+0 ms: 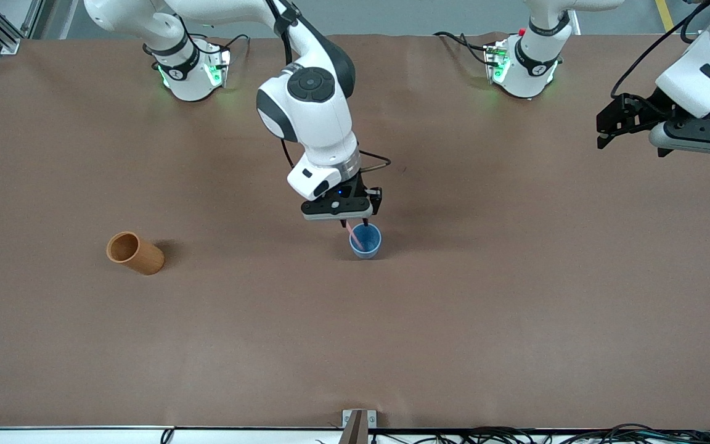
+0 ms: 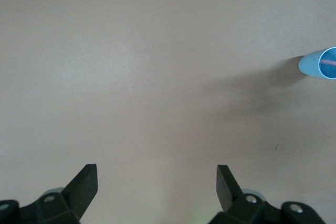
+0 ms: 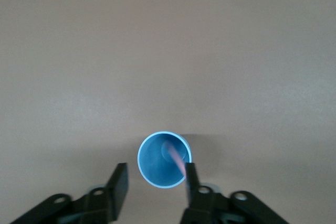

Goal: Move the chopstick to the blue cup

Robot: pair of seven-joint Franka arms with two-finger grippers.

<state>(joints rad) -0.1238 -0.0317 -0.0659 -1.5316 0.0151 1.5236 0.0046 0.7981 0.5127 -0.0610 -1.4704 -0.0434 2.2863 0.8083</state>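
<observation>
The blue cup stands upright near the middle of the table. The pale pink chopstick stands in it, leaning against the rim, with its upper end just under my right gripper. In the right wrist view the right gripper is open, right over the cup. The chopstick rests against one finger and the other finger is apart from it. My left gripper is open and empty, up in the air over the left arm's end of the table. Its wrist view shows the left gripper and the cup.
An orange-brown cylindrical cup stands upright toward the right arm's end of the table, about as near the front camera as the blue cup. The brown table cover is otherwise bare.
</observation>
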